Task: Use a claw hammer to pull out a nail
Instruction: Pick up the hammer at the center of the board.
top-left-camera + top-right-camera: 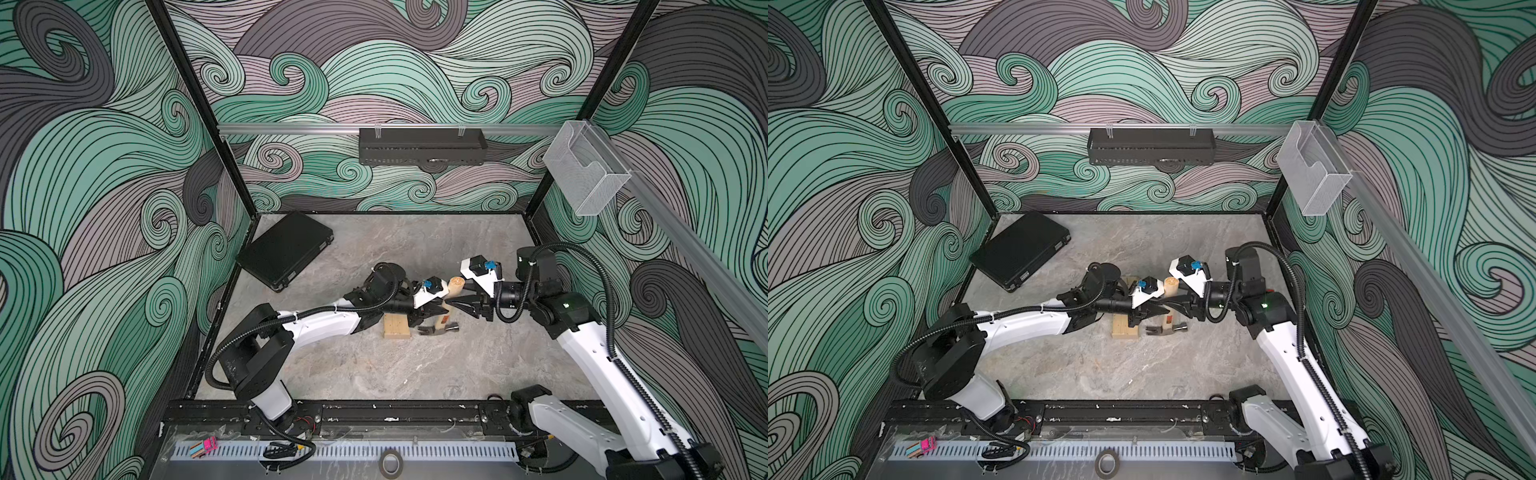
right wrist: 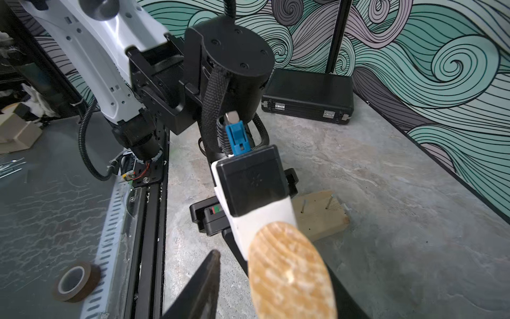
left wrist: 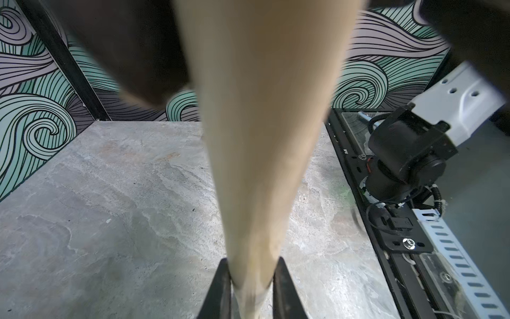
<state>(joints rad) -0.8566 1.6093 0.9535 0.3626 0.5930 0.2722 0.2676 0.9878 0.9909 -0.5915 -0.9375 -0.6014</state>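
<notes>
Left gripper (image 3: 252,262) clamped, right gripper (image 1: 454,304) seemingly parted, tips nearly meeting

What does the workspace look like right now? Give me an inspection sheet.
Surface: grey stone-look table, nothing spilled.
Job's things: hammer head-down beside wood block; two nails standing in block.
Clutter: black case at back; tape roll beyond front rail.
Grippers: left gripper fingers shut on hammer handle; right gripper open around handle end.
Cables: black ribbed hoses, nothing seen snagged.
Surroundings: wave-pattern walls, black tray, clear bin.
</notes>
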